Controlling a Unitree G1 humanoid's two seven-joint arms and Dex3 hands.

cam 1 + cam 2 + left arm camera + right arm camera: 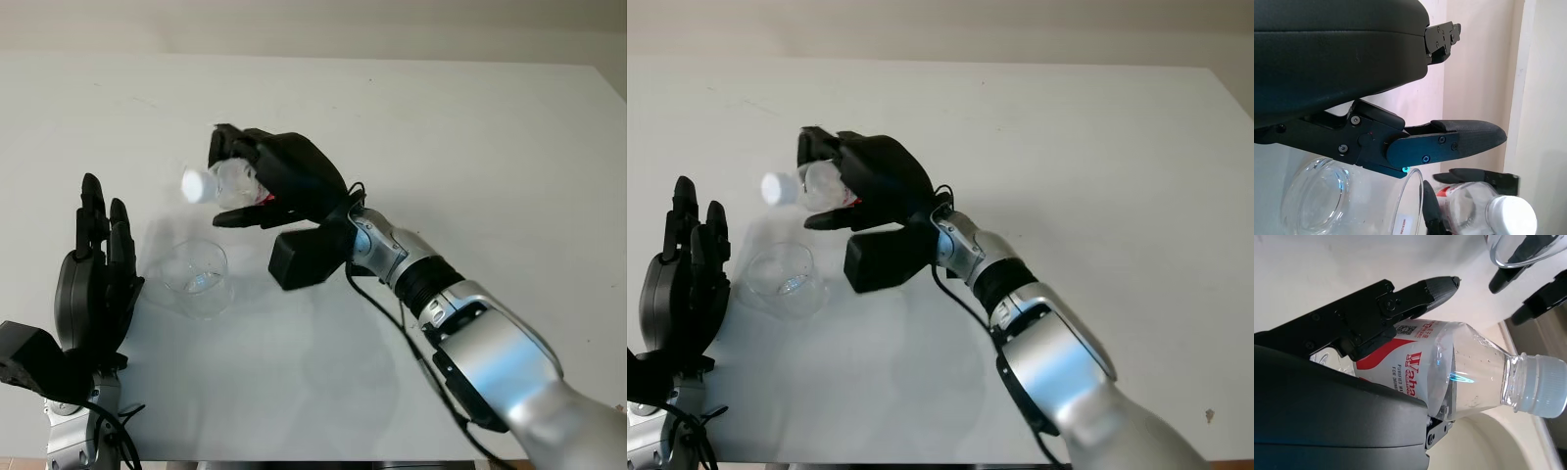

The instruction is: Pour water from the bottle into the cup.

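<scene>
The right hand (279, 181) grips the capped bottle (220, 183), tilted above the cup (196, 279); the mouth should centre over the rim. The left hand (93, 284) stands open beside the cup.

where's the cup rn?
The cup stands on the table, front left, between the open left hand and the right hand tilting the bottle above.

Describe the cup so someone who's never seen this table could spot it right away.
Start at the white table and find the left robot hand, open and upright near the front edge. Right beside it stands the cup, below the tilted bottle gripped in the right robot hand. It is a wide, clear, open-topped cup, while the bottle has a white cap.
</scene>
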